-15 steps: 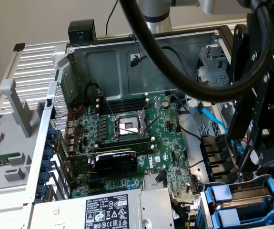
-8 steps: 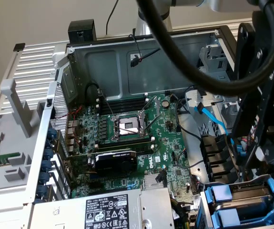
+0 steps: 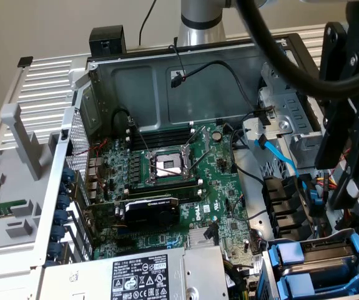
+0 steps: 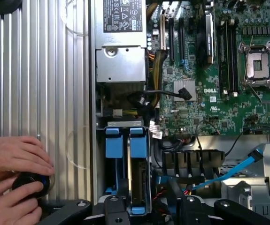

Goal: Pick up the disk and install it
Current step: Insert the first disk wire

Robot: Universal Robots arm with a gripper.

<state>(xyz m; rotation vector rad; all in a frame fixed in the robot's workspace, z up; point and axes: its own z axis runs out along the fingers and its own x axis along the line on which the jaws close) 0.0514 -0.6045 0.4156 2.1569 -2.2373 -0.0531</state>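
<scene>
The disk (image 4: pixel 137 176), grey metal in a bright blue carrier, stands on edge in the drive bay (image 3: pixel 319 259) at the case's corner next to the power supply. A second alike blue carrier (image 4: pixel 114 143) sits right beside it. I cannot tell which of the two is the task's own. My gripper (image 4: pixel 151 212) hangs above this bay, apart from both carriers. Its black fingers (image 4: pixel 116 209) stand apart with nothing between them. In the exterior view the gripper (image 3: pixel 339 181) is at the right, above the bay.
The open case holds a green motherboard (image 3: pixel 167 181), a graphics card (image 3: pixel 151 212) and the grey power supply (image 3: pixel 142 275). Blue SATA cables (image 4: pixel 233 171) and black cables run next to the bay. A person's hands (image 4: pixel 12 178) rest on a round black device on the ribbed surface beside the case.
</scene>
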